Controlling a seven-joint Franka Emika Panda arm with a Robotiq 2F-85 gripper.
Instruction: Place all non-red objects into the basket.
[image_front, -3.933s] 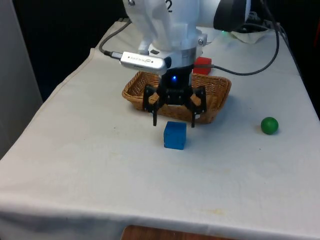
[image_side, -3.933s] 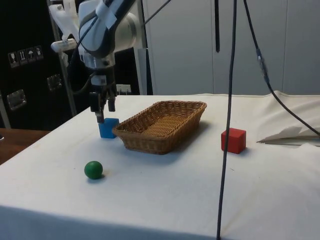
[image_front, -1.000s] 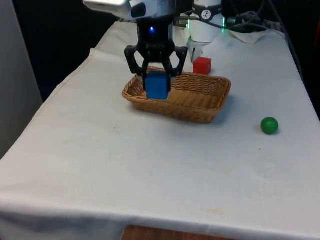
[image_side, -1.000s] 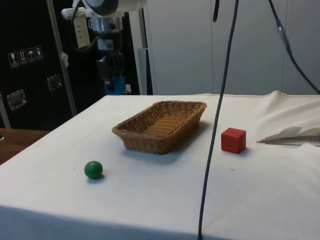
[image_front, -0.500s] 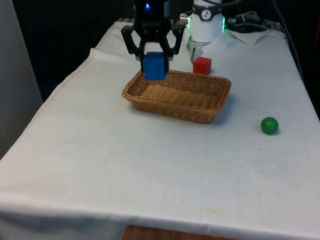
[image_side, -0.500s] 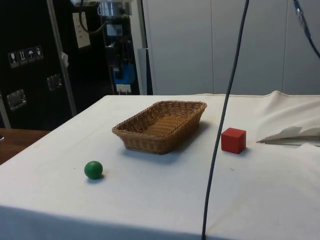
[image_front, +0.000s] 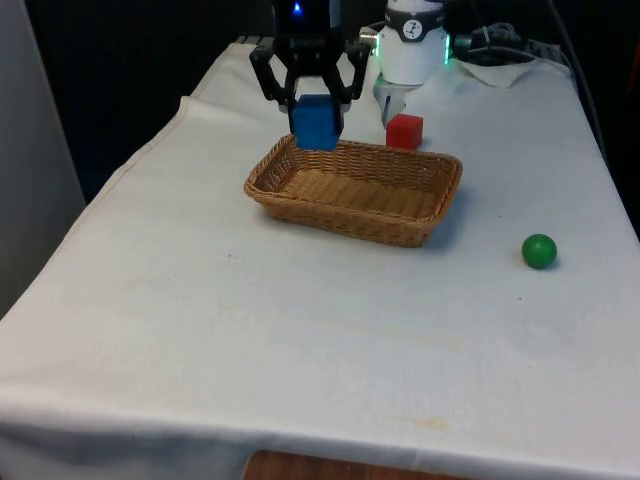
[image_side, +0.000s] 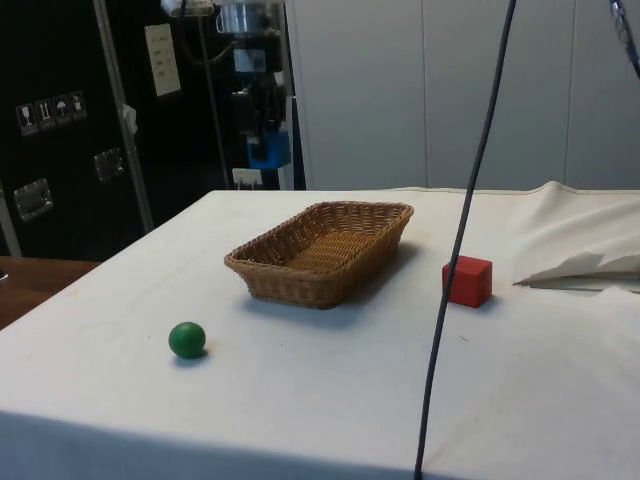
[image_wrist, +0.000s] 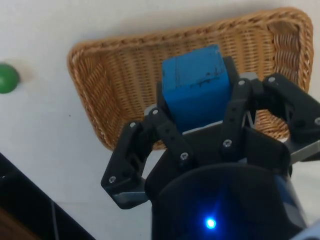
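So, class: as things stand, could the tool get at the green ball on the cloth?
Probably not yet. The tool is shut on the blue cube, held above the wicker basket. The green ball lies in the open with nothing beside it, so the way looks free once the cube is released.

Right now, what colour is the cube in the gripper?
Blue. The cube held by the gripper above the basket shows best in the front view.

The basket (image_front: 356, 190) sits on the table (image_front: 200, 330). The cube (image_front: 315, 120) hangs in the gripper (image_front: 310, 100) above the basket. A block (image_front: 404, 131) lies just behind the basket, apparently not touching it; a ball (image_front: 539, 250) lies well off to its right in the front view.
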